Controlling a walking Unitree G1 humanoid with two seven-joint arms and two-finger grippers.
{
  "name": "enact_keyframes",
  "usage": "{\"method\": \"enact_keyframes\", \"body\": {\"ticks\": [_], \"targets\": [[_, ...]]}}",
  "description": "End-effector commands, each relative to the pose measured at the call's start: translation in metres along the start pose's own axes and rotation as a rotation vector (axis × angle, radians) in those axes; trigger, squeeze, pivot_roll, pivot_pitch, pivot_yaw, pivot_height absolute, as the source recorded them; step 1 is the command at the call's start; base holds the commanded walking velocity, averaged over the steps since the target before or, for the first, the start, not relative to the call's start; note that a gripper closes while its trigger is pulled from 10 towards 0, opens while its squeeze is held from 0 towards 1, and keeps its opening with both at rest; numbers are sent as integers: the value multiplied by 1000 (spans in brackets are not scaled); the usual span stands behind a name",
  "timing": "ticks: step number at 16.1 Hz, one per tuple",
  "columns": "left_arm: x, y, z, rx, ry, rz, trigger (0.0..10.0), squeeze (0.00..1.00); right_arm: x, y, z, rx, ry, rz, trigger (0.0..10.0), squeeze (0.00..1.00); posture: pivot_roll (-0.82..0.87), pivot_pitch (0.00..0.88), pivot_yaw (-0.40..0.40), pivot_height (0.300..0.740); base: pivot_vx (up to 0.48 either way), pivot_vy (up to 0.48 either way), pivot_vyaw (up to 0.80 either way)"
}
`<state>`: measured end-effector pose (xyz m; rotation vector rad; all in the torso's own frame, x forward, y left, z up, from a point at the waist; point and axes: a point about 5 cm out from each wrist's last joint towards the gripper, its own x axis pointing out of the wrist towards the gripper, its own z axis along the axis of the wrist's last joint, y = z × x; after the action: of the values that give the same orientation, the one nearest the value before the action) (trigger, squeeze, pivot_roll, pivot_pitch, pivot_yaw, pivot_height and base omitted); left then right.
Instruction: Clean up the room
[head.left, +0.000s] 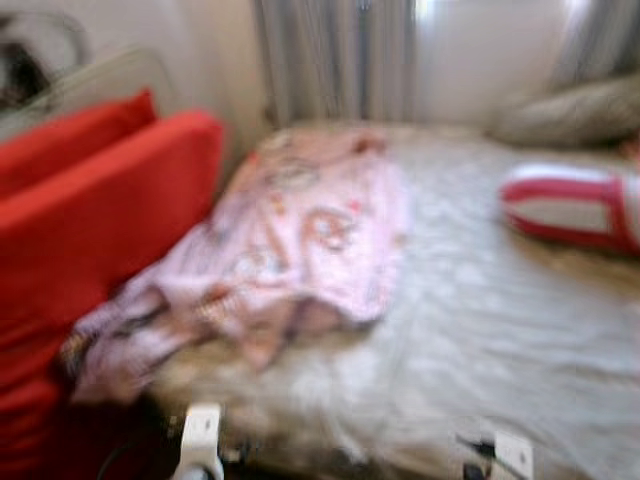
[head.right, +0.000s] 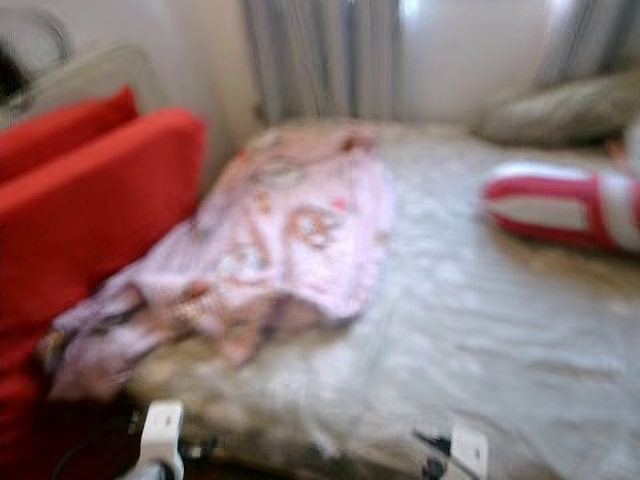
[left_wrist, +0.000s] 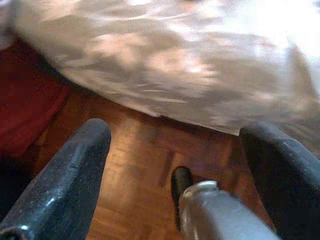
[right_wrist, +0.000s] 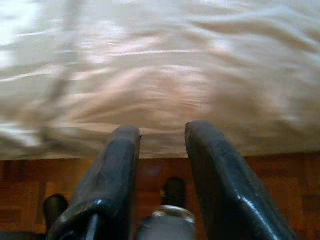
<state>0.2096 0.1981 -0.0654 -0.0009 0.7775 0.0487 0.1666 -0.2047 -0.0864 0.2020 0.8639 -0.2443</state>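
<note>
A crumpled pink patterned cloth (head.left: 300, 240) lies on the left half of a bed with a pale grey sheet (head.left: 500, 320); one end of the cloth hangs over the near left corner. The head views are blurred. Both arms are low at the bed's near edge, over the wooden floor (left_wrist: 135, 165). My left gripper (left_wrist: 177, 131) is open, its fingers wide apart with nothing between them, and it faces the sheet's hanging edge. My right gripper (right_wrist: 162, 131) is open with a narrower gap, also holding nothing, pointing at the side of the bed.
Red cushions (head.left: 90, 230) stand against the bed's left side. A red-and-white striped pillow (head.left: 570, 205) lies at the right, with a grey pillow (head.left: 575, 115) behind it. Grey curtains (head.left: 335, 60) hang at the back.
</note>
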Motion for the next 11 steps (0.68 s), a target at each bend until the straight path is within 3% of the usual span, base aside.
{"method": "enact_keyframes", "body": {"ticks": [1,11], "targets": [[-3,9,-7,-3,26,29,10000,0,1,11,1,6,-3,27,10000,0,-2,0,47,740,0,480,800],[-3,10,-6,0,22,31,10000,0,2,11,4,27,-15,27,10000,0,1,0,46,740,0,463,0]]}}
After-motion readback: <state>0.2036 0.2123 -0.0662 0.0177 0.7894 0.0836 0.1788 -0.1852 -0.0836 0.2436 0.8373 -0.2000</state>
